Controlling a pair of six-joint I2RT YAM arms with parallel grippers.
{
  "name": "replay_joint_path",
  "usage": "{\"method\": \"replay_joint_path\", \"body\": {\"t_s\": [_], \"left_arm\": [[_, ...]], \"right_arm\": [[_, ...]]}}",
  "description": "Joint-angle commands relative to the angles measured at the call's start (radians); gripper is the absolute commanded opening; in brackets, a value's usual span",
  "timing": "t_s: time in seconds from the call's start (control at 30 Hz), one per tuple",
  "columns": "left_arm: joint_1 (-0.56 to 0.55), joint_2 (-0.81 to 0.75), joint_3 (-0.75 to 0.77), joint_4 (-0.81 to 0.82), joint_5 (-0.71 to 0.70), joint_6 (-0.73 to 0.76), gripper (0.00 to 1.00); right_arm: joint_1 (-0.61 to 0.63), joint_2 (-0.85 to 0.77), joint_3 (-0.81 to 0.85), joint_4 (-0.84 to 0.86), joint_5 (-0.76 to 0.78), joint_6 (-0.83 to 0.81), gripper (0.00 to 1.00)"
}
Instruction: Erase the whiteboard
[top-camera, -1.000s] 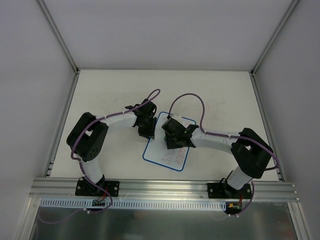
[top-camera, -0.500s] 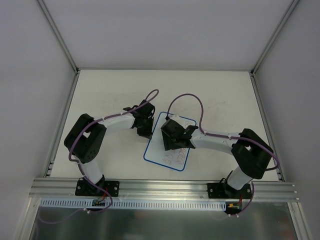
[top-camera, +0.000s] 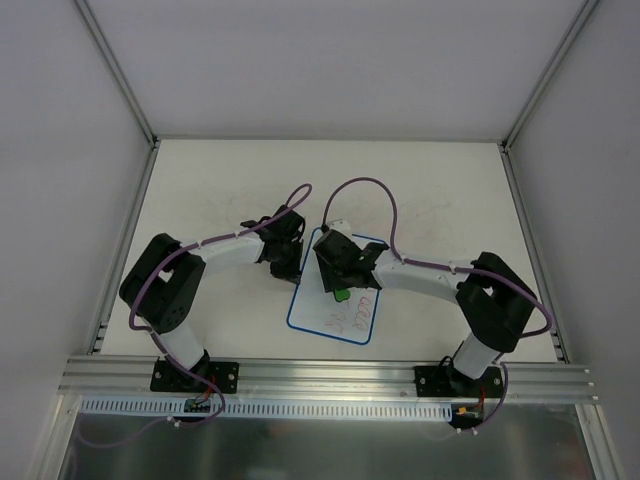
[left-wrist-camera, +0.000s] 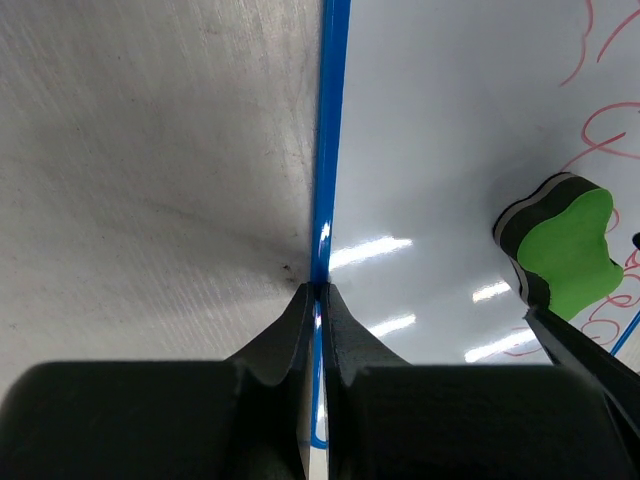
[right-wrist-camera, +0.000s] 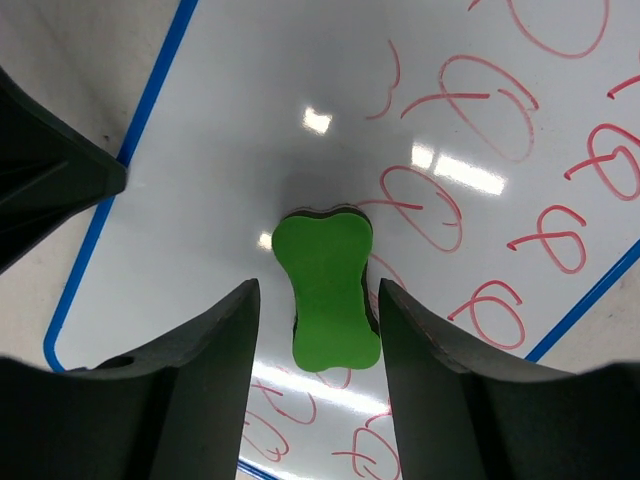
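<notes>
The whiteboard (top-camera: 312, 308) lies flat on the table, white with a thin blue rim and red scribbles on its near and right parts. My left gripper (top-camera: 291, 268) is shut on the board's left rim (left-wrist-camera: 328, 150), the blue edge pinched between its fingers (left-wrist-camera: 300, 325). My right gripper (top-camera: 337, 283) is open over the board. The green bone-shaped eraser (right-wrist-camera: 327, 290) lies on the board between its fingers (right-wrist-camera: 225, 350) without touching either. The eraser also shows in the left wrist view (left-wrist-camera: 570, 245) and in the top view (top-camera: 341, 294).
The white tabletop (top-camera: 200, 190) has faint smudges and is walled by white panels and metal rails. Purple cables loop above both wrists. In the right wrist view the left gripper's finger (right-wrist-camera: 50, 170) sits at the board's left edge.
My right gripper has moved left and farther along the board, and the green eraser now shows at its fingers. My left arm has shifted slightly left, still at the board's left rim.
</notes>
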Motion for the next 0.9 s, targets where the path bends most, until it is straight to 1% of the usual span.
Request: {"method": "replay_joint_path", "body": {"t_s": [0.0,0.17,0.27,0.3,0.37,0.4,0.5,0.67,0.77,0.8,0.87], "left_arm": [[0.005,0.003,-0.034,-0.076,-0.014,-0.003,0.00],[0.005,0.006,-0.031,-0.074,-0.011,-0.005,0.00],[0.005,0.009,-0.034,-0.074,-0.010,-0.005,0.00],[0.005,0.009,-0.035,-0.074,-0.010,-0.005,0.00],[0.005,0.012,-0.037,-0.073,-0.010,-0.003,0.00],[0.005,0.013,-0.038,-0.074,-0.011,-0.003,0.00],[0.005,0.015,-0.041,-0.074,-0.019,0.000,0.00],[0.005,0.018,-0.049,-0.073,-0.025,-0.003,0.00],[0.004,0.018,-0.055,-0.073,-0.025,-0.002,0.00],[0.004,0.018,-0.057,-0.074,-0.026,-0.002,0.00],[0.005,0.018,-0.058,-0.071,-0.029,0.000,0.00]], "right_arm": [[-0.001,0.030,0.024,-0.016,0.012,-0.009,0.52],[-0.001,0.056,0.005,-0.015,0.007,0.003,0.46],[-0.001,0.057,0.001,-0.015,0.012,0.006,0.36],[-0.003,0.057,0.002,-0.015,0.013,0.003,0.30],[-0.003,0.059,0.014,-0.015,0.016,-0.003,0.23],[-0.004,0.063,0.019,-0.016,0.013,-0.007,0.15],[-0.016,0.071,0.045,-0.016,0.019,-0.009,0.06],[-0.081,0.091,0.114,-0.016,0.036,0.022,0.01],[-0.107,0.128,0.195,-0.025,0.051,0.034,0.00],[-0.112,0.143,0.253,-0.042,0.056,0.035,0.00],[-0.119,0.195,0.313,-0.057,0.070,0.040,0.00]]}}
